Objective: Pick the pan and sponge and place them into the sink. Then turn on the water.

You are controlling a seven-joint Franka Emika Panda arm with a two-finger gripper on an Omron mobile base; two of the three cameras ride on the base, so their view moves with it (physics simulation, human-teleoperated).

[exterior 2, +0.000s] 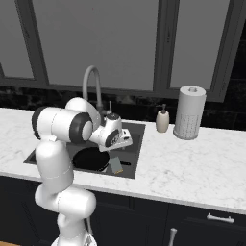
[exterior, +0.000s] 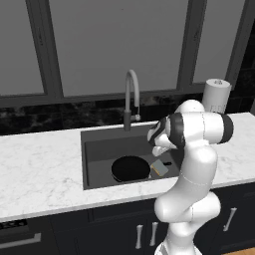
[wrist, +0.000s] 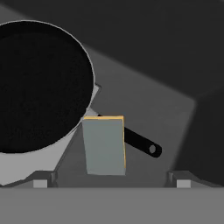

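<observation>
There is no readable writing on anything here; the white paper-towel roll (exterior 2: 190, 111) on the right of the white marble surface (exterior: 40, 164) carries faint grey marks too blurred to read, and the small beige soap bottle (exterior 2: 162, 120) just beside it is plain.

The large dark grey rectangular sink (exterior: 99, 144) holds three things. The round, shallow black frying pan (exterior: 130, 168) lies on a pale, flat, board-like thing in the basin toward the front, its dark straight handle (wrist: 141, 142) pointing to the right. The small rectangular sponge, grey on top with a yellow-orange base (wrist: 104, 145), sits across that handle, touching it just beside the pan's rim.

The tall arched grey faucet (exterior: 131, 97) stands at the back edge of the basin.

The robot's claw (wrist: 111, 180) hangs above the sponge with its two tips spread wide apart, the sponge between them but below, with nothing gripped.
</observation>
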